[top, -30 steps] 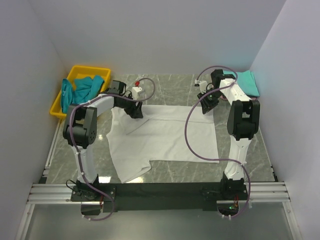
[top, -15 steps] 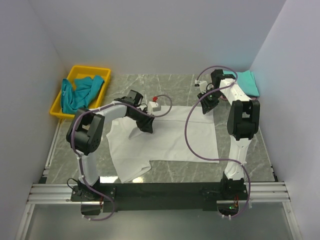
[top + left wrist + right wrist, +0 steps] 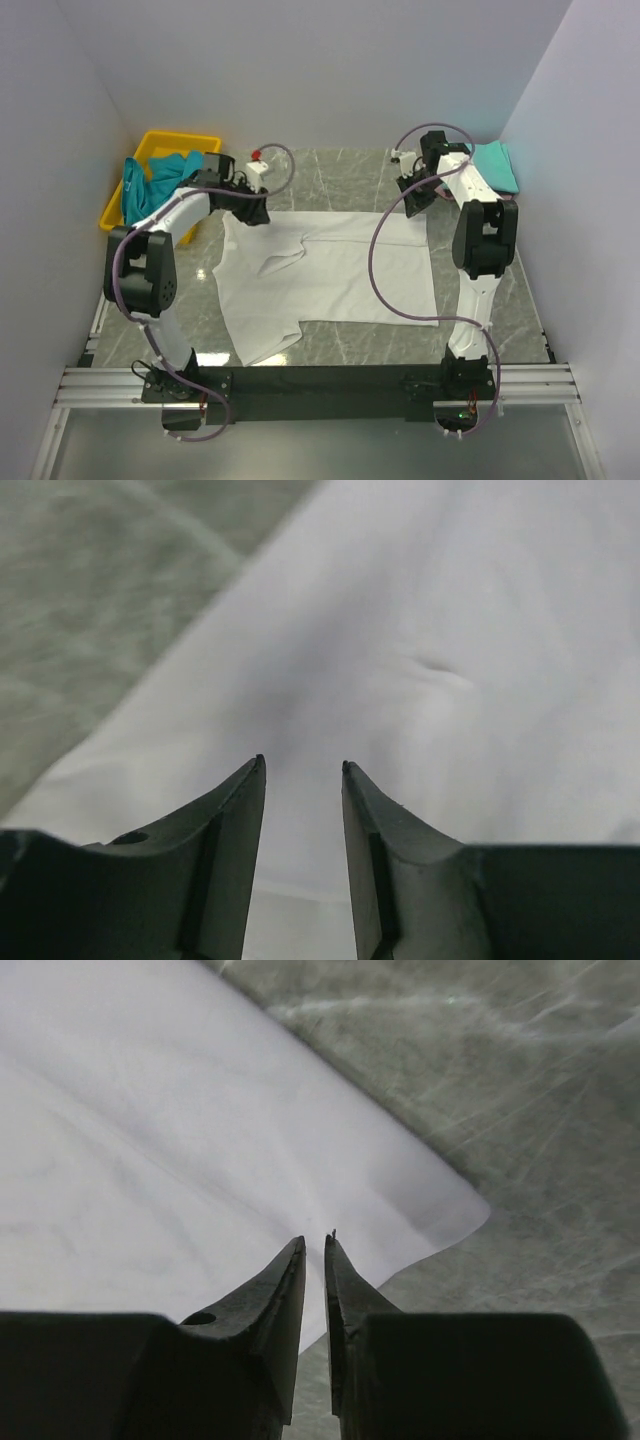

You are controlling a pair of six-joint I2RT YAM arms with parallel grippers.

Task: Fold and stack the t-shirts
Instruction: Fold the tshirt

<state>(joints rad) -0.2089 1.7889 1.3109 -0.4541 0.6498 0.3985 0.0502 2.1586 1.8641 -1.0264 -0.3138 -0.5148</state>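
The white t-shirt (image 3: 330, 275) is found partly folded mid-table, with the left gripper (image 3: 300, 767) parted above its far-left corner and the right gripper (image 3: 315, 1240) nearly closed at its far-right corner (cloth hold undeterminable); one folded teal t-shirt (image 3: 497, 165) is set aside, and a crumpled teal t-shirt (image 3: 160, 182) is left in the yellow tray (image 3: 185, 140).

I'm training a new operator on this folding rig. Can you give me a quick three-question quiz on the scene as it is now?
1. True or false: the white shirt lies partly folded on the table.
2. What is in the tray? A) teal shirt B) pink shirt C) nothing
3. Fill in: the left tool has its jaws ___ (open/shut).
Key: 1 true; 2 A; 3 open.
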